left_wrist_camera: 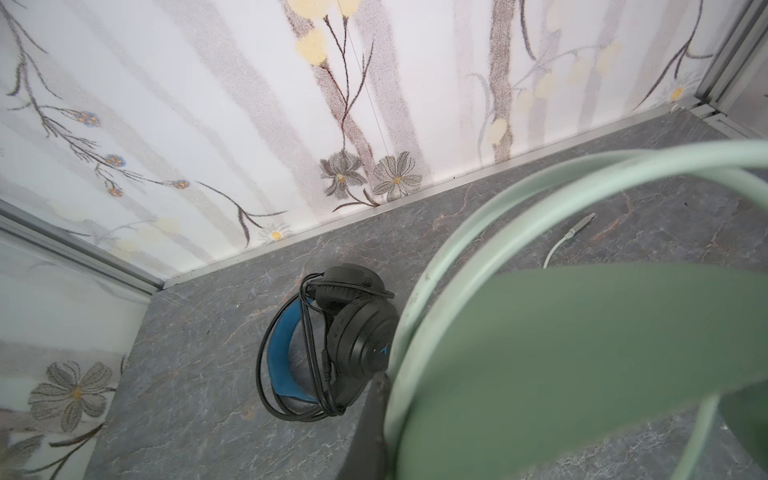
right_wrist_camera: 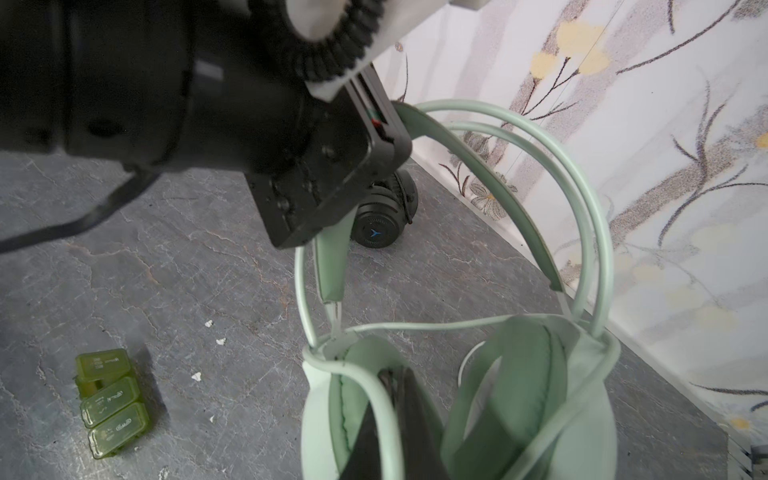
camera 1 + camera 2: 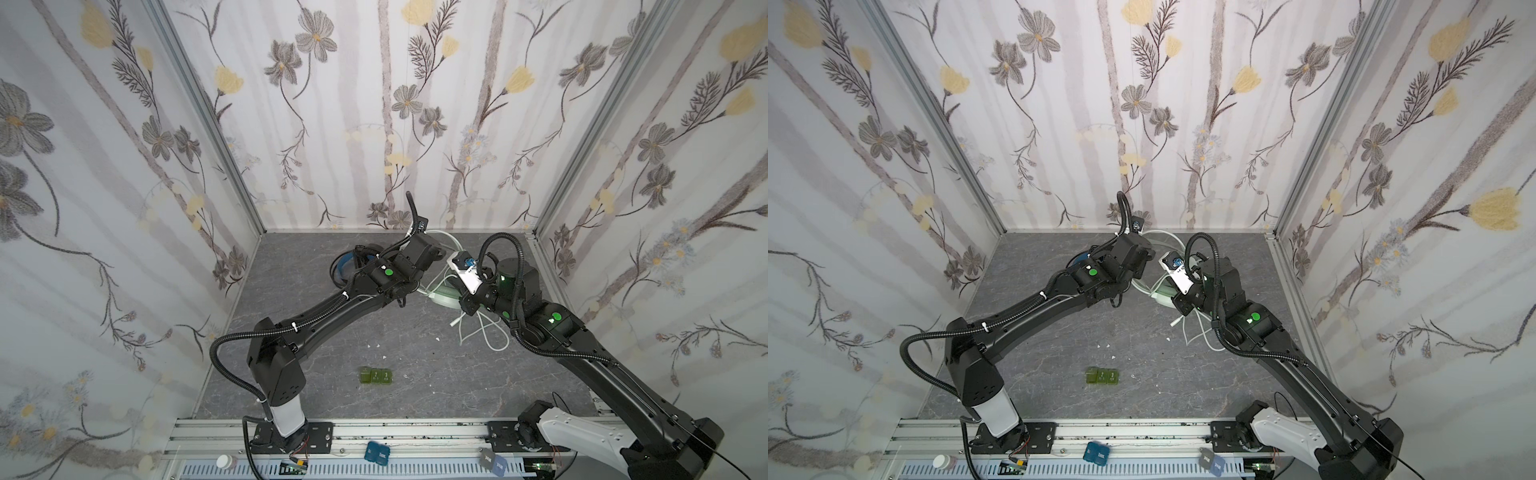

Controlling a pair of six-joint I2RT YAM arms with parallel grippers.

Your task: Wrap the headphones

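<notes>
The mint-green headphones (image 3: 444, 297) (image 3: 1160, 296) hang between both grippers at the middle back of the table. My left gripper (image 1: 386, 388) (image 3: 434, 255) is shut on their padded headband (image 1: 582, 353). My right gripper (image 2: 392, 374) (image 3: 466, 303) is shut between the ear cups (image 2: 519, 374), where the pale cable (image 2: 415, 326) loops around them. The rest of that cable (image 3: 486, 332) hangs in the air, ending in a plug (image 1: 582, 222). The black headphones (image 3: 347, 266) (image 1: 357, 336) (image 2: 380, 224) lie at the back left with their black cable coiled around them.
A row of small green cases (image 3: 376, 377) (image 2: 110, 403) sits on the grey table toward the front middle, with white crumbs (image 3: 374, 345) nearby. Flowered walls close the back and both sides. A metal rail (image 3: 415, 432) runs along the front.
</notes>
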